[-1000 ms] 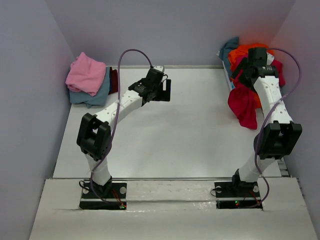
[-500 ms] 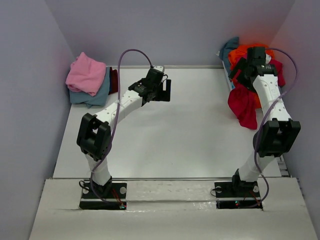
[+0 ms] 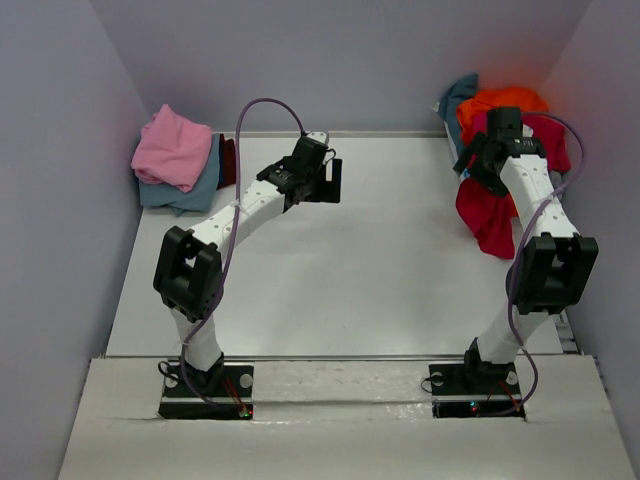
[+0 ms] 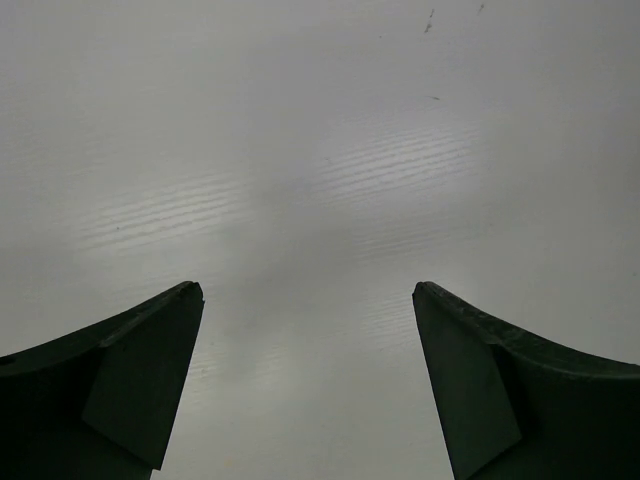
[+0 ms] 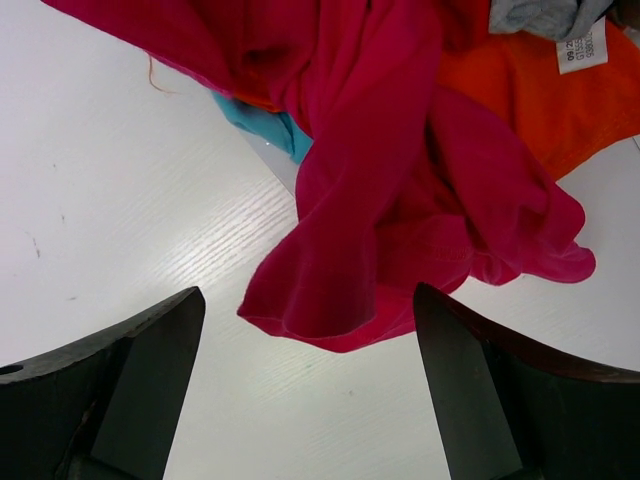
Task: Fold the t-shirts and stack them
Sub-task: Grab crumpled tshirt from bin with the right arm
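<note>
A loose heap of t-shirts sits at the back right: a magenta-red tee hangs forward onto the table, with orange and teal tees behind. In the right wrist view the magenta-red tee lies crumpled over orange and teal cloth. My right gripper is open and empty, just above the tee's near edge. A folded stack with a pink tee on dusty blue and maroon sits at the back left. My left gripper is open over bare table.
Grey walls close in the white table on the left, back and right. A white label shows on the orange cloth, with grey cloth above it. The arm bases stand at the near edge.
My right gripper has moved down over the magenta-red tee's edge. The left arm has not moved.
</note>
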`<state>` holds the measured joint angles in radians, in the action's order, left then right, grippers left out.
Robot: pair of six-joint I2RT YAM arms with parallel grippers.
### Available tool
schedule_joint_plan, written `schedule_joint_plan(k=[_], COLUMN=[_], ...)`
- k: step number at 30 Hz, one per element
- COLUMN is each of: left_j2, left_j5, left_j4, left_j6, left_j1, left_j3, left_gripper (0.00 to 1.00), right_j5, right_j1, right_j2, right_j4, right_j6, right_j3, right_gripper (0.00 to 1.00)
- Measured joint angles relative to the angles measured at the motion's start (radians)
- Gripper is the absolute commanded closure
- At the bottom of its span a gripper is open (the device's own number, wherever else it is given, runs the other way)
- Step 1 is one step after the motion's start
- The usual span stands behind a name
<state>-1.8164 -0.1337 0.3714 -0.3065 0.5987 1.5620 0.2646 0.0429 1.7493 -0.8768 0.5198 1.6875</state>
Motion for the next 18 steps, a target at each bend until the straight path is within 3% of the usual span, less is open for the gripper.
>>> schedule_joint_plan(k=[9, 15, 16, 18], left_j2=[0.000, 0.000, 0.000, 0.000], left_j5=[-0.002, -0.002, -0.003, -0.005], left_j4=[0.000, 0.000, 0.000, -0.001], left_j6=[0.002, 0.002, 0.002, 0.002], left_j1=[0.000, 0.000, 0.000, 0.000], left_j3=[0.000, 0.000, 0.000, -0.003], left_gripper=[0.01, 0.01, 0.01, 0.01], right_j5=[0.007, 0.009, 0.009, 0.008], right_j1=[0.000, 0.000, 0.000, 0.000], right_j2=[0.000, 0.000, 0.000, 0.000], right_j4=[0.019, 0.023, 0.024, 0.026], right_j6=[-0.006, -0.010, -0.007, -0.011], right_j3=[0.000, 0.000, 0.000, -0.002], right_gripper=[0.28, 0.58, 0.72, 0.88])
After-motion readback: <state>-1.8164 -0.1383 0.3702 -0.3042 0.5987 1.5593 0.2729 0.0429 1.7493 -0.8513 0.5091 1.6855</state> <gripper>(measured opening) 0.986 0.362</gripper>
